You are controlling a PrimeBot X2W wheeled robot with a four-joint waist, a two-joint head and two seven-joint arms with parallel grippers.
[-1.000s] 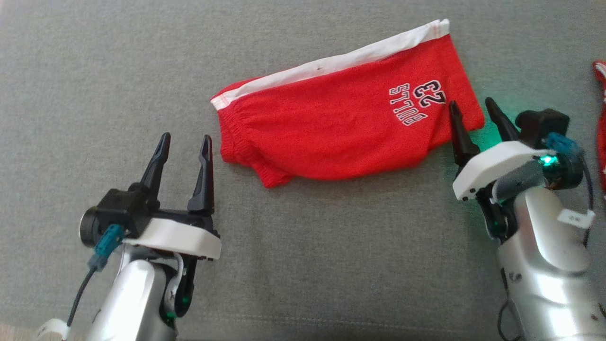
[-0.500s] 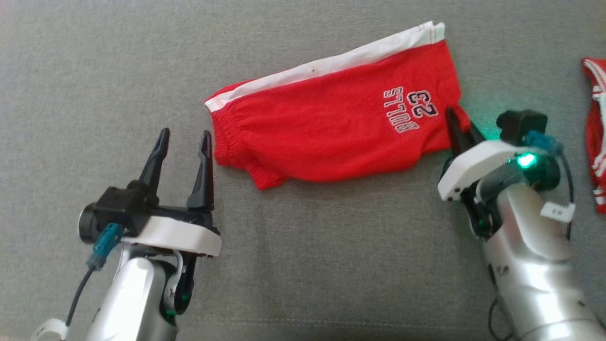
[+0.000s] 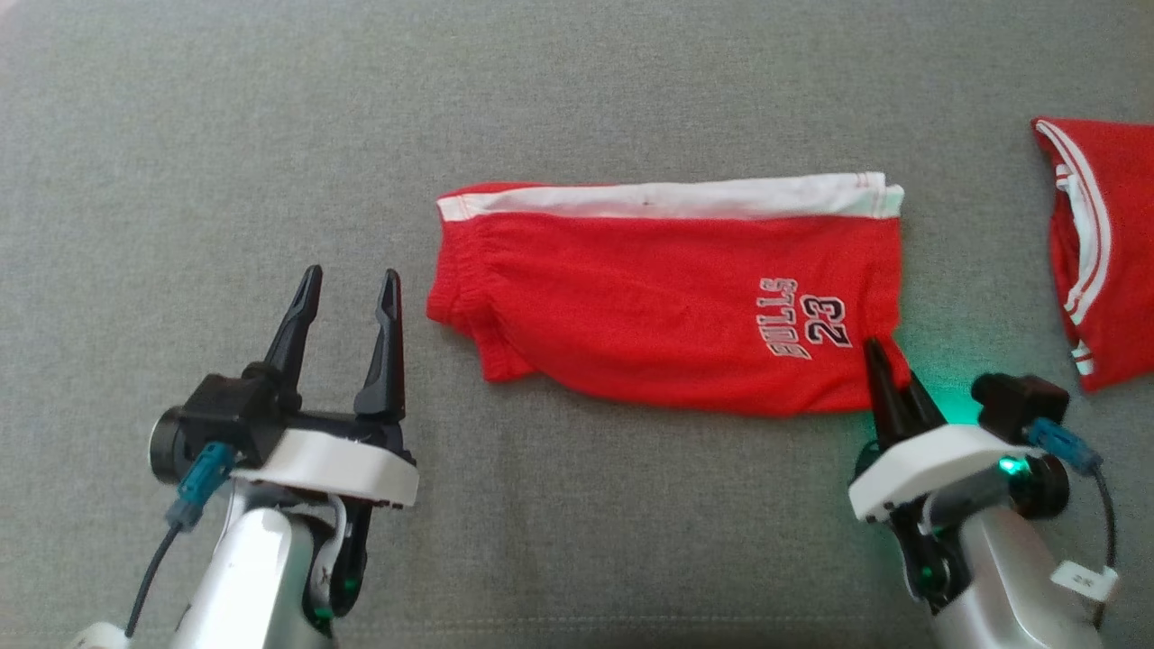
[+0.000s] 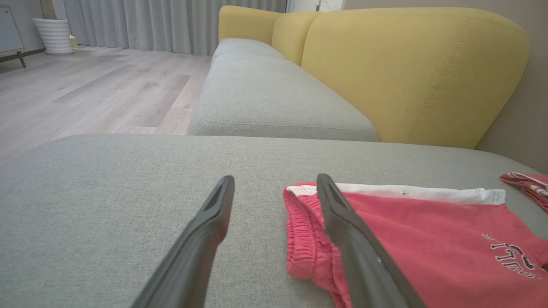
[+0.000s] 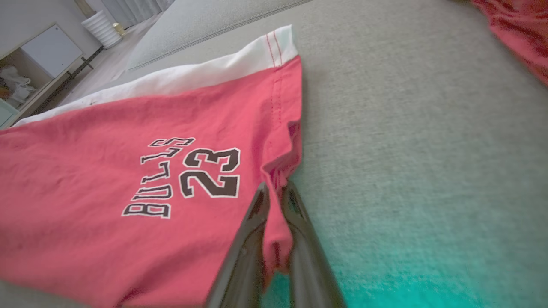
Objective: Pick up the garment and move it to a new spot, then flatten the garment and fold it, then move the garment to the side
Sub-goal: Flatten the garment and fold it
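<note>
While its right tool (image 3: 891, 362) pinches shut on the hem corner of a pair of red basketball shorts (image 3: 649, 306), the robot holds its left tool (image 3: 352, 272) spread wide and empty above a grey sofa seat (image 3: 577, 90). Seen from the head camera, the shorts lie flat across the middle of the seat, folded leg on leg, with their white side stripe (image 3: 676, 200) along the 12 o'clock edge and their elastic waistband (image 3: 451, 288) at the 9 o'clock end. The gripped corner sits at about 4 o'clock on the shorts, just beside the "BULLS 23" lettering (image 3: 809, 326); the right wrist camera shows a ridge of red cloth drawn up between the two dark fingers. The left tool stands at roughly 8 o'clock from the shorts, near the waistband but not touching it. A second red garment with white trim (image 3: 1104, 252) lies apart at 3 o'clock, by the frame's edge. Beyond the seat, the left wrist camera takes in yellow backrests (image 4: 411, 72), a pale wooden floor (image 4: 85, 90), grey curtains (image 4: 150, 21) and a white ribbed pot (image 4: 53, 34).
</note>
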